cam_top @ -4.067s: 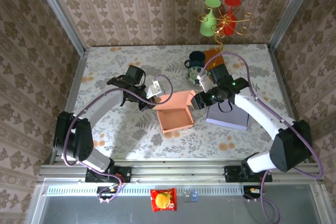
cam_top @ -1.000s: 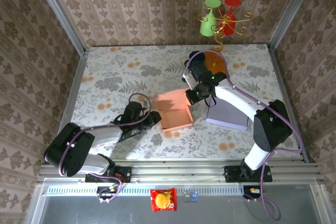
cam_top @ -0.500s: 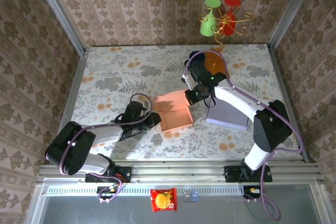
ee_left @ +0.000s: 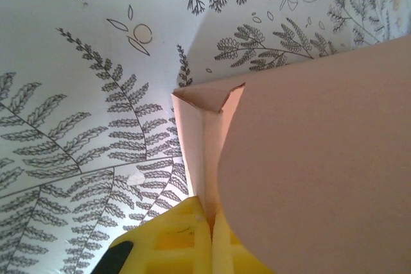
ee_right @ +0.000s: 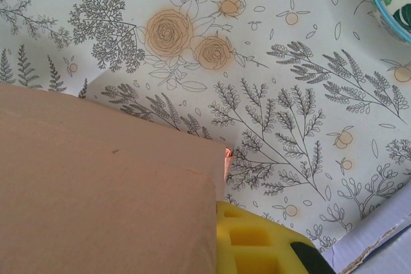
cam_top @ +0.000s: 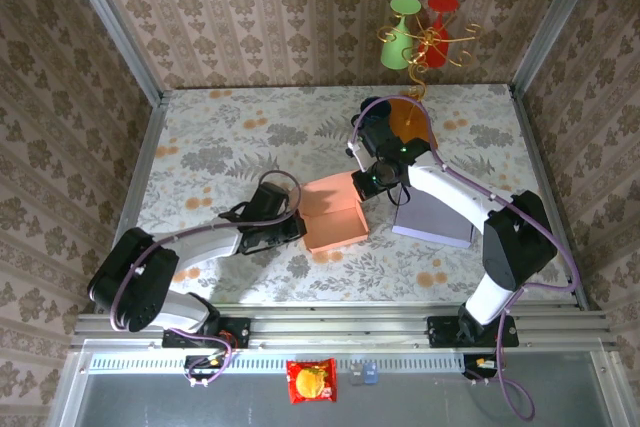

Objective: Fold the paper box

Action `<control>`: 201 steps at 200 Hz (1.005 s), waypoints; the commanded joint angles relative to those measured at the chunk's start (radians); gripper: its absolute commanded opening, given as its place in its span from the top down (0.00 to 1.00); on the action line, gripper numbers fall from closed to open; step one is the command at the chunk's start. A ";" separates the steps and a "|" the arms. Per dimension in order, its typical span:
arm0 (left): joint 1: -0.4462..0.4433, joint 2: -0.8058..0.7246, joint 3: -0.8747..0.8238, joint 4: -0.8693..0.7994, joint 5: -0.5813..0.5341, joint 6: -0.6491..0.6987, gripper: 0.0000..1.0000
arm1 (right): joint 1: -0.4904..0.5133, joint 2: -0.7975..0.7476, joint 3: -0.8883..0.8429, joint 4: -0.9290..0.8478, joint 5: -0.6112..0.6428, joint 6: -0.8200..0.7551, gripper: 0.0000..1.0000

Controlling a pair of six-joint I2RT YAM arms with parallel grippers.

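R pincer (cam_top: 363,185), grip can't tell, sits at lid's (cam_top: 330,197) far corner; lid now lower vs 1 s ago. L pincer (cam_top: 291,230) seems clamped on paper box (cam_top: 338,232) wall, but closure looks far from done.

overhead camera looks down from 6 o'clock over the floral-print table (cam_top: 200,137); wrist cameras sit close against the shared salmon-pink paper box (cam_top: 333,212).

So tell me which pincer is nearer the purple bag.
Right. The right pincer is at the far-right corner of the box, beside the bag; the left pincer is at the box's opposite, left side.
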 commanded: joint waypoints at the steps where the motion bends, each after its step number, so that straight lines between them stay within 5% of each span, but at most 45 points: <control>1: -0.026 0.023 0.044 -0.182 -0.079 0.042 1.00 | 0.012 -0.035 0.001 -0.041 0.031 0.052 1.00; 93: -0.110 0.116 0.255 -0.391 -0.281 0.044 1.00 | 0.084 -0.099 -0.049 -0.014 0.079 0.223 1.00; 128: -0.106 0.110 0.219 -0.318 -0.277 0.041 1.00 | 0.085 -0.090 -0.056 -0.021 0.103 0.262 1.00; 166: -0.097 0.090 0.184 -0.280 -0.247 0.033 0.81 | 0.084 -0.078 -0.037 -0.031 0.116 0.292 1.00; 201: -0.097 0.109 0.196 -0.290 -0.259 0.050 0.84 | 0.084 -0.076 -0.036 -0.021 0.112 0.302 1.00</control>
